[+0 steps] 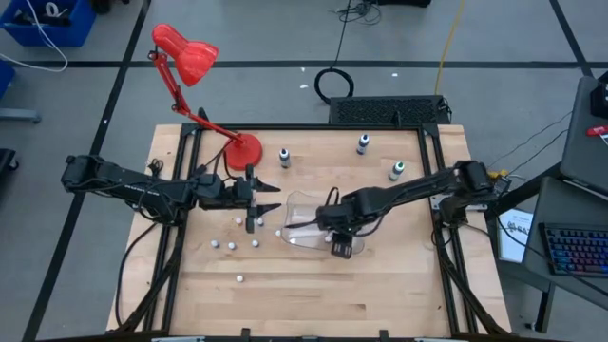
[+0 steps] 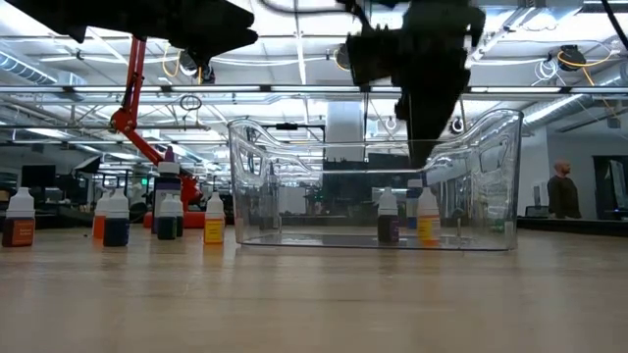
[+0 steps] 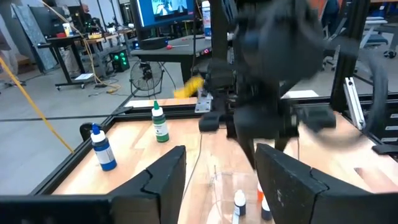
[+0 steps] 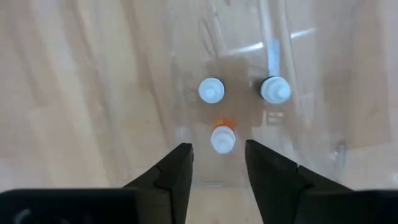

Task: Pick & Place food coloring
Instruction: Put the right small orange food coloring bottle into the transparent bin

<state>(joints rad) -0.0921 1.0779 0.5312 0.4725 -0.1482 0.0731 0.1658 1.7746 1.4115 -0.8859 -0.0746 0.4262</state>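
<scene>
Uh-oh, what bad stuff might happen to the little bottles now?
The right gripper hangs open right above three small bottles in the clear bin; dropping lower, it might knock the orange one over. The left gripper is held well higher than the bin but could bump the right arm.

food coloring point(image 4: 222, 138) | tiny white-capped bottles | upright | three inside clear bin point(image 2: 491, 147), others on table
</scene>
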